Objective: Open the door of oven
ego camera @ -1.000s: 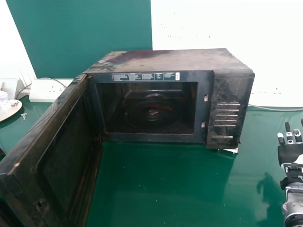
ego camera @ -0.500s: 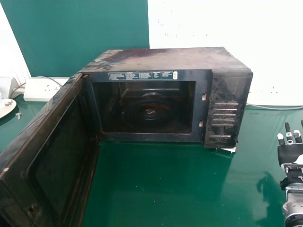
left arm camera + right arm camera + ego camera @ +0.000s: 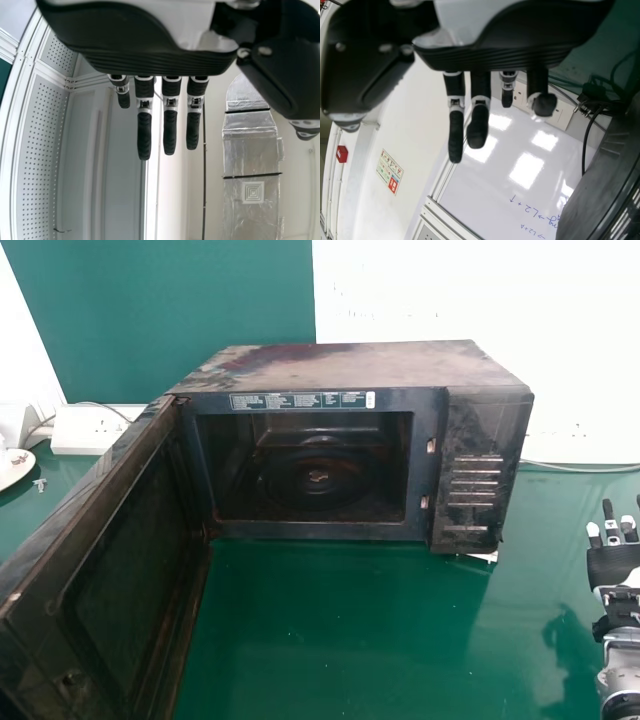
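Note:
In the head view the dark oven (image 3: pixel 318 470) stands on the green table, its cavity exposed. Its door (image 3: pixel 110 570) is swung wide toward the robot's left side. My right hand (image 3: pixel 618 565) is at the right edge, over the table and apart from the oven, its fingers open; in the right wrist view the right hand (image 3: pixel 490 55) holds nothing, with the oven's side (image 3: pixel 605 170) close by. My left hand (image 3: pixel 155 57) has its fingers straight and nothing in them in the left wrist view, with wall and ceiling behind it.
A white socket box (image 3: pixel 88 429) with a cable stands on the table (image 3: pixel 330 630) left of the oven, beside a pale plate (image 3: pixel 14 468) at the left edge. Another cable (image 3: pixel 585 469) runs behind the table at right. A white board (image 3: pixel 480 300) stands behind the oven.
The oven and its door have shifted slightly left in the head view since the earliest frame, together with the background. The right hand has kept its place in that view.

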Motion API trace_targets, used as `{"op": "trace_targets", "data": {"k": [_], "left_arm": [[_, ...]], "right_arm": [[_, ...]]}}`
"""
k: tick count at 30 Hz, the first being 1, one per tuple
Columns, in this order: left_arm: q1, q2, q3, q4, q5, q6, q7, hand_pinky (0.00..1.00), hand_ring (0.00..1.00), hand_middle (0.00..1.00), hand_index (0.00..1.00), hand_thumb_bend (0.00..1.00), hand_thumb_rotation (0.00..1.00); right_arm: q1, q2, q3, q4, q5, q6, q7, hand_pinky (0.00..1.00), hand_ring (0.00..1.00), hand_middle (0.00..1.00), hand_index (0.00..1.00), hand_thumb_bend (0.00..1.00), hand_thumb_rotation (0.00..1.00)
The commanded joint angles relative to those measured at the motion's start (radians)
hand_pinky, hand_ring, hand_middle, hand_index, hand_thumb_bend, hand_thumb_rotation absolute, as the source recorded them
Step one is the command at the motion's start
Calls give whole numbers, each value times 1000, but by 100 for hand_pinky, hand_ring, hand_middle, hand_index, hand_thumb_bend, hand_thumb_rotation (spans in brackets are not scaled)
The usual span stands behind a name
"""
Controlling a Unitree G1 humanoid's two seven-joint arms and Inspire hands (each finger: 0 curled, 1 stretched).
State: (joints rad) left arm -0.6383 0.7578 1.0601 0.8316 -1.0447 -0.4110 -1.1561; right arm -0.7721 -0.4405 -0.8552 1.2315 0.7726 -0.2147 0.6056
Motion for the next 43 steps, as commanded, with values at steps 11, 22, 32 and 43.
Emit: {"op": "trace_targets", "data": {"k": [11, 22, 32, 43], "left_arm": [[0, -100, -20, -202, 7, -29, 137, 0, 3, 12, 39, 88, 45], [-13, -174, -52, -310, 31, -80, 246, 0, 4, 12, 37, 85, 47], [-61, -226, -63, -343, 25, -131, 363, 0, 4, 12, 38, 83, 54], [-95, -217, -57, -298, -45, -84, 281, 0, 5, 14, 40, 77, 55]], "right_arm": [[0, 4, -2, 2, 0, -7, 10, 55, 58, 70, 73, 100, 90], [0, 7, -7, 1, 5, -7, 7, 57, 60, 71, 76, 100, 90], [-2, 13, -6, -2, 3, -15, 0, 54, 60, 70, 75, 100, 90], [-5, 21, -7, -3, 6, -23, -6, 53, 59, 70, 76, 100, 91]]}}
